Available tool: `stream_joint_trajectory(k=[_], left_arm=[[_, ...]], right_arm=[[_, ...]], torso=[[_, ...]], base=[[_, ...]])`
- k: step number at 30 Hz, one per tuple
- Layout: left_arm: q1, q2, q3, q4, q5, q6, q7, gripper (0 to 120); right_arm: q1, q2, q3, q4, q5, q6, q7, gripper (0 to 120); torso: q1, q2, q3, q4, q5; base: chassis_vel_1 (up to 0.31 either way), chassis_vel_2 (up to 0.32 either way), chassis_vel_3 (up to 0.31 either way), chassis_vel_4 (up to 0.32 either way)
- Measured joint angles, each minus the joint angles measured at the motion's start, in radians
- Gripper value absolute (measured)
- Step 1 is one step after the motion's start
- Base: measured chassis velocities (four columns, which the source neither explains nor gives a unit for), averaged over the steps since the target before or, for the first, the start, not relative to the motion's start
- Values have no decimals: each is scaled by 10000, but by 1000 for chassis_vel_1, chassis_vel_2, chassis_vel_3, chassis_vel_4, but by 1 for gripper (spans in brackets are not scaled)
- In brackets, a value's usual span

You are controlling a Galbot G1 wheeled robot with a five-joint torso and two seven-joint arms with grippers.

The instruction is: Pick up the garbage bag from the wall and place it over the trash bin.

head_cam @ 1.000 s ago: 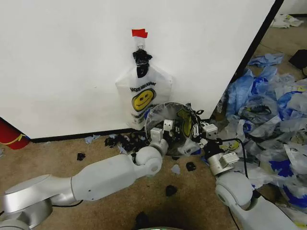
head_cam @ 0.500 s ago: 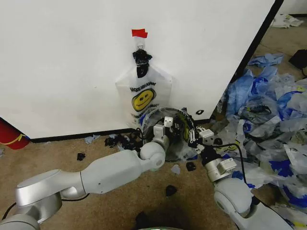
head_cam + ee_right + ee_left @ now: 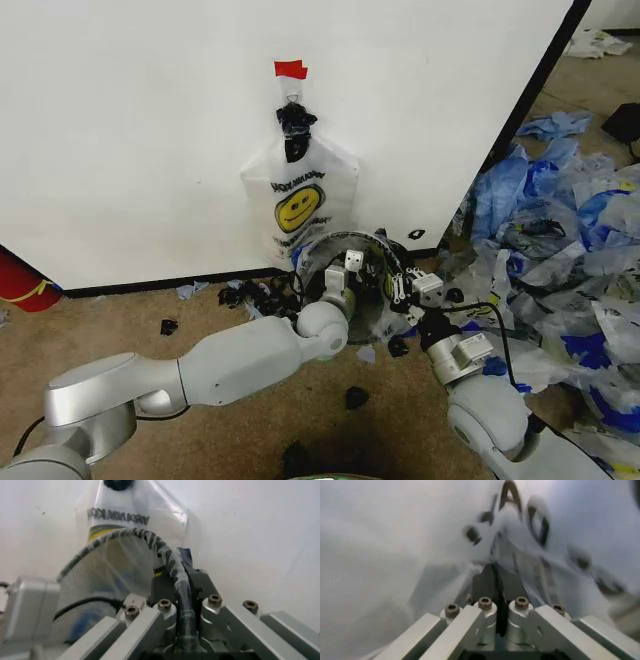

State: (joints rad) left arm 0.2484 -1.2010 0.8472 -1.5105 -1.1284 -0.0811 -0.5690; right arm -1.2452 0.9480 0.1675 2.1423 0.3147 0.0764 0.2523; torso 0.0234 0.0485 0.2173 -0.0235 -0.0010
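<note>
Up close, right tool (image 3: 181, 592) clamping trash bin (image 3: 150, 542) rim, garbage bag (image 3: 298, 200) hanging behind

The garbage bag (image 3: 298, 205) hangs flat against the wall (image 3: 140, 130), below a piece of tape (image 3: 291, 69). Directly in front of it and lower, on the floor, sits the trash bin (image 3: 372, 290), tipped toward the robot. The left gripper (image 3: 340, 278) lies inside the bin's mouth at its left side; the right gripper (image 3: 405, 288) is at the bin's right rim, jaws closed around the rim (image 3: 172, 568). To the right of the wall, a heap of plastic bags (image 3: 560, 220) spreads over the floor. At the far left, against the wall's base, stands a cylinder (image 3: 20, 280).
</note>
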Motion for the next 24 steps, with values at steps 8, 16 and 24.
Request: stream_joint_trajectory(k=[8, 16, 24], left_arm=[[118, 208, 300, -368, 29, 87, -43, 0], [262, 303, 320, -356, 158, 87, -56, 0], [157, 243, 6, -357, -381, 23, -302, 0]], right_arm=[[121, -40, -16, -69, 47, 42, 56, 0], [165, -146, -23, -87, 115, 39, 58, 0], [123, 12, -91, -131, 12, 43, 54, 0]], torso=[[0, 0, 0, -1, 1], [0, 0, 1, -1, -2], [0, 1, 0, -2, -1]], base=[[0, 0, 0, 0], [0, 0, 0, 0], [0, 0, 0, 0]])
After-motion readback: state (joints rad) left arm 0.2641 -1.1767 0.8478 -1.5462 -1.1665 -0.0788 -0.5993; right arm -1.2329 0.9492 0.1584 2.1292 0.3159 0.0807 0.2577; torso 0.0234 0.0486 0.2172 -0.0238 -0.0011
